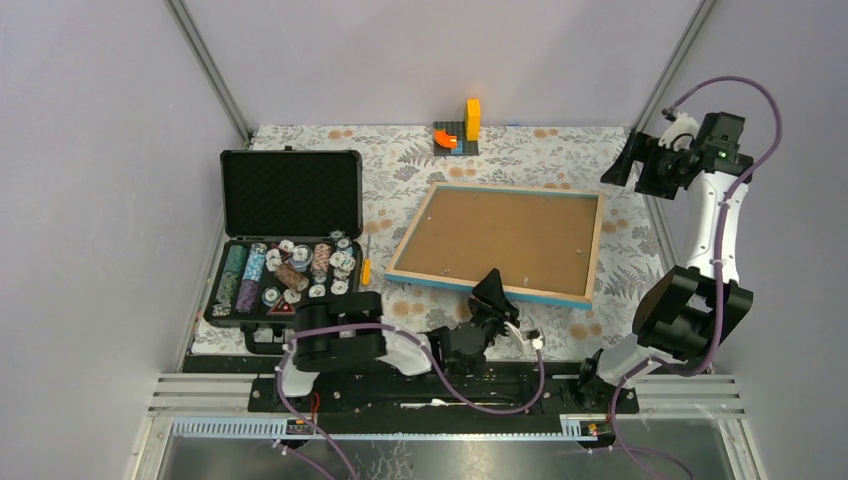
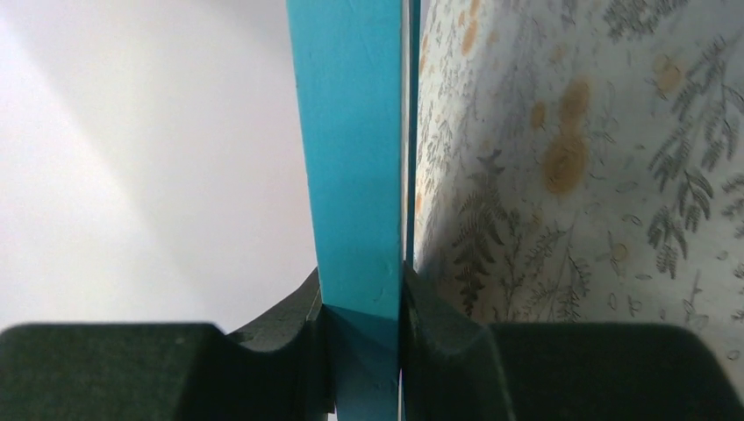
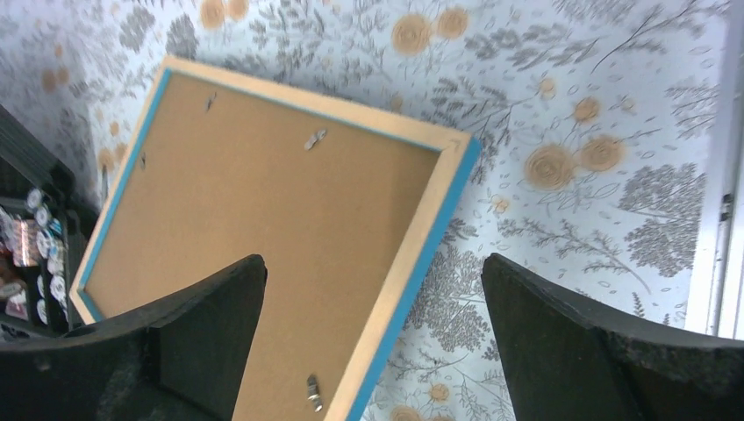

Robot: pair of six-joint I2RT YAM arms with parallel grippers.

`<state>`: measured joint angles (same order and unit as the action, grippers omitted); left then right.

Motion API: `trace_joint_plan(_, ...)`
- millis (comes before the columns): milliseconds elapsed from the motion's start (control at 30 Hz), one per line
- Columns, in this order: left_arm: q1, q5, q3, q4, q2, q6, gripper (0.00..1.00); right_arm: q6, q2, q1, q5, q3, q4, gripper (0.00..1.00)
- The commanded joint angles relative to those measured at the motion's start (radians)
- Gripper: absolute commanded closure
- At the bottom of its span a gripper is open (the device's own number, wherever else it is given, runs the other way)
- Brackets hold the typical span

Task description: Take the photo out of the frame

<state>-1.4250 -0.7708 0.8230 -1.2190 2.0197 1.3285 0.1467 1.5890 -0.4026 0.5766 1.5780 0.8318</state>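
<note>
The frame (image 1: 500,240) is face down, its near edge held up off the floral cloth, its brown fibreboard back up, pale wood rim and blue edge around it. The photo is hidden. My left gripper (image 1: 492,290) is shut on the frame's near blue edge (image 2: 355,175); one finger sits on each side of that edge. My right gripper (image 1: 640,160) is open and empty, held high off the frame's far right corner. In the right wrist view the frame (image 3: 263,228) shows below, with small metal tabs (image 3: 314,139) on the back, and the gripper (image 3: 373,289) hangs over its right rim.
An open black foam-lined case (image 1: 285,235) with poker chips stands left of the frame. A small orange and grey block piece (image 1: 458,132) stands at the back. A small yellow tool (image 1: 366,270) lies between case and frame. Enclosure walls stand close on both sides.
</note>
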Motion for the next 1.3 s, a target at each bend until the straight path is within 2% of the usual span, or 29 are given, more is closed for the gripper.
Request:
trace_joint_plan(0, -0.003, -0.004, 0.095, 0.087, -0.226, -0.163, 1.0, -0.053, -0.008, -0.051, 0.052, 0.095, 0.021, 0.0)
trace_joint_plan(200, 0.008, -0.05, 0.189, 0.342, -0.341, -0.314, 1.0, -0.088, 0.013, -0.1, 0.097, 0.155, 0.01, 0.0)
trace_joint_plan(267, 0.024, -0.047, 0.245, 0.502, -0.375, -0.415, 1.0, -0.093, 0.022, -0.107, 0.107, 0.172, 0.015, 0.0)
trace_joint_plan(400, 0.094, 0.05, 0.417, 0.955, -0.422, -0.699, 1.0, -0.092, 0.027, -0.118, 0.111, 0.189, 0.015, 0.0)
trace_joint_plan(633, 0.187, 0.16, 0.569, 1.271, -0.439, -0.908, 1.0, -0.075, 0.037, -0.137, 0.114, 0.207, 0.034, 0.0)
trace_joint_plan(900, 0.272, 0.305, 0.715, 1.449, -0.428, -1.025, 1.0, -0.072, 0.04, -0.148, 0.133, 0.205, 0.038, 0.0)
trace_joint_plan(1267, 0.313, 0.367, 0.76, 1.462, -0.427, -1.034, 1.0, -0.035, 0.038, -0.149, 0.171, 0.159, 0.044, 0.0)
